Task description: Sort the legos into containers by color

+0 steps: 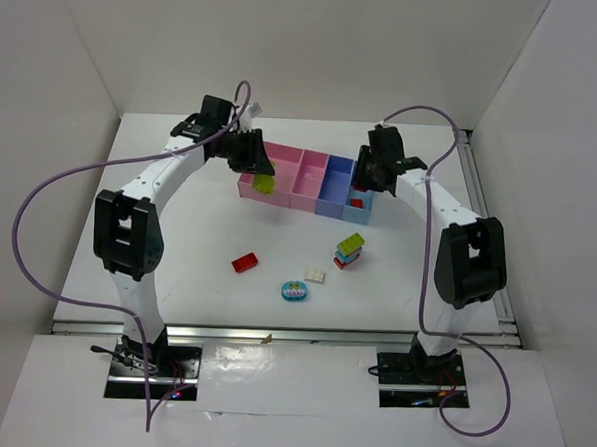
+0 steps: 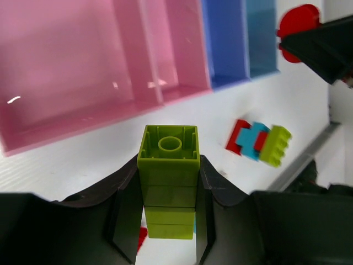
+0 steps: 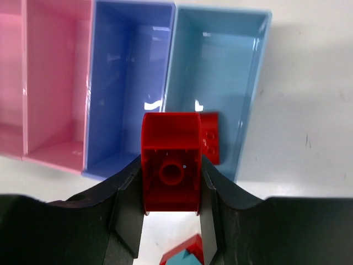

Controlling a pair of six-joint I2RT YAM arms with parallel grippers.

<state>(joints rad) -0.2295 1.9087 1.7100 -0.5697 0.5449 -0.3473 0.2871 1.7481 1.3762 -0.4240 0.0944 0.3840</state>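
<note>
Squarely in the lower middle of the left wrist frame, wedged between the fingers of the left gripper (image 2: 169, 190) — a yellow-green lego (image 2: 169, 176). Pinches it on both flanks, drawn in to no more than the brick's width. Stands lengthwise along the fingers, running bottom to top of frame, with the hollow underside and its round tube at the upper end, toward the wide pink container (image 2: 71, 120). Hangs, in the top view, at that bin's near wall, upper middle of frame.

Likewise in the right wrist frame: grips a red lego (image 3: 171, 165) low at centre with the right gripper (image 3: 171, 185), closed in tight on its sides. Shows its hollow underside to the camera — squarish, so long axis hard to tell. Overlaps, in frame, the near ends of the blue container (image 3: 129, 66) and the light blue container (image 3: 256, 83). Just right of it, inside the light blue one, a second red lego (image 3: 211, 138).
</note>
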